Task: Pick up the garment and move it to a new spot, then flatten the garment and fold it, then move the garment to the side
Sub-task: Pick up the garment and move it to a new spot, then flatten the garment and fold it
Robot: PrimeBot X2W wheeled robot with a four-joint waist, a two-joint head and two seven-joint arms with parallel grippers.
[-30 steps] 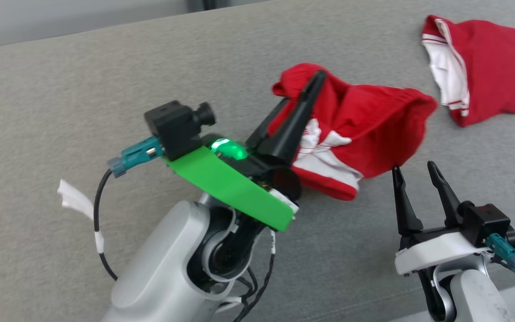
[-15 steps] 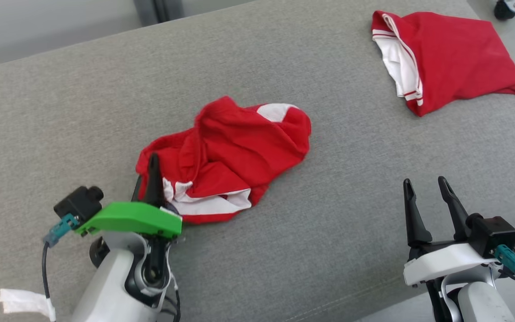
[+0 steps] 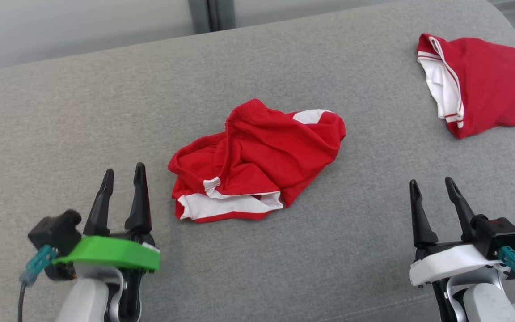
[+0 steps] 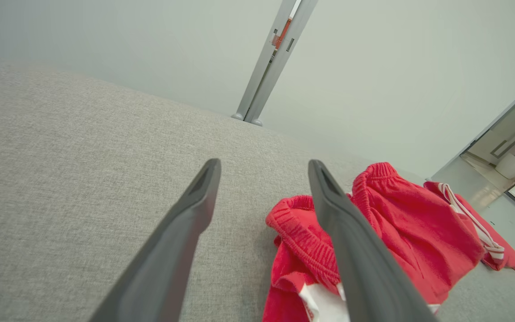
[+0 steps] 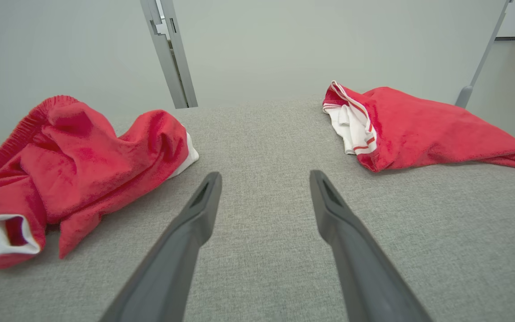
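Fingers on the left gripper (image 3: 124,169) stand spread and hold nothing. They point away over the grey upholstered surface (image 3: 83,103), just left of the garment (image 3: 262,156) and clear of it. That garment, red shorts with white trim, lies crumpled in a heap at the middle of the surface. On the near right, the right gripper (image 3: 432,181) is likewise spread and empty, well apart from the heap — a second red garment (image 3: 490,94) lies at the far right.
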